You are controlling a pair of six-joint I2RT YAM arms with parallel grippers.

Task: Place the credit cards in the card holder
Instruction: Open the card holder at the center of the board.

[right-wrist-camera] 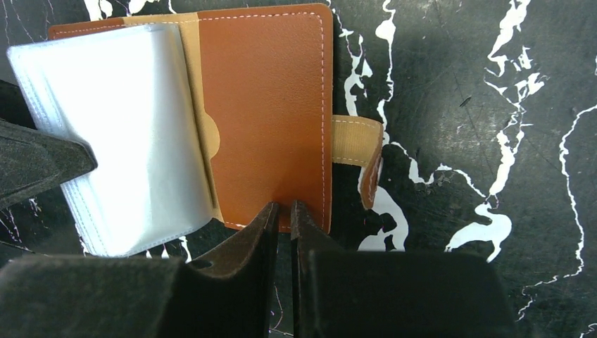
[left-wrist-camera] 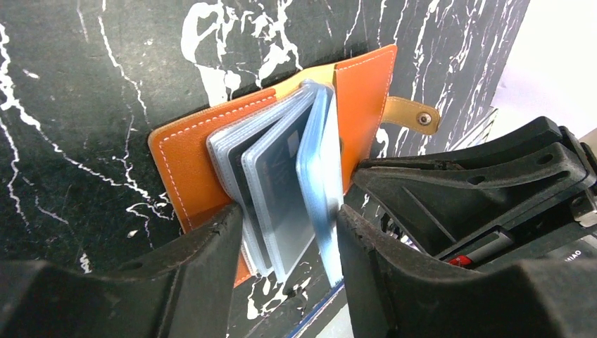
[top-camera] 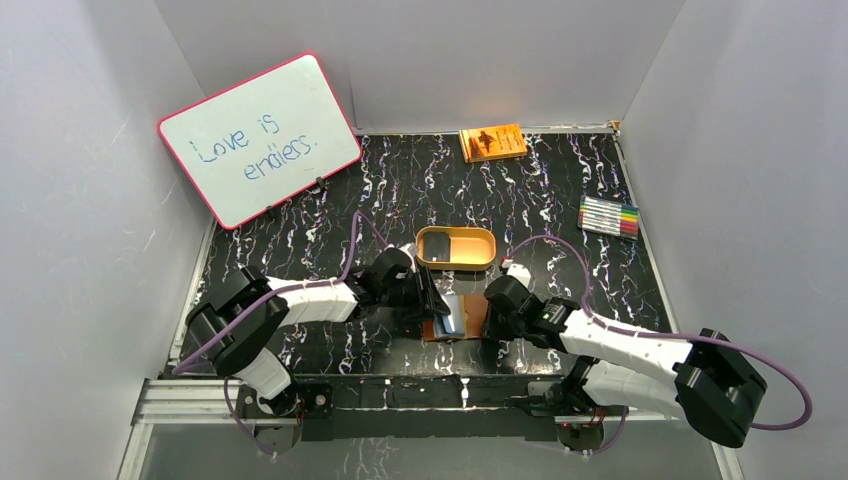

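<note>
While the card holder lies open on the black marble table, close to the near edge, we see one gripper on each side of it. Its brown leather flaps lie flat. Its clear plastic sleeves stand up in a fan in the middle.

The left gripper is open. Its two fingers sit on either side of the fan of sleeves. We see a dark card tucked in one sleeve. A pale blue sleeve next to it is blurred, so we cannot tell more about it.

The right gripper has its fingers almost together, with only a thin gap between them. Its tips rest on the near edge of the right flap. The snap strap with its little metal stud sticks out from that flap.

Just past the card holder sits a tan oval tray with another dark card inside. Far back on the left a whiteboard leans on the wall. An orange book lies at the far edge, and a pack of markers lies on the right.
</note>
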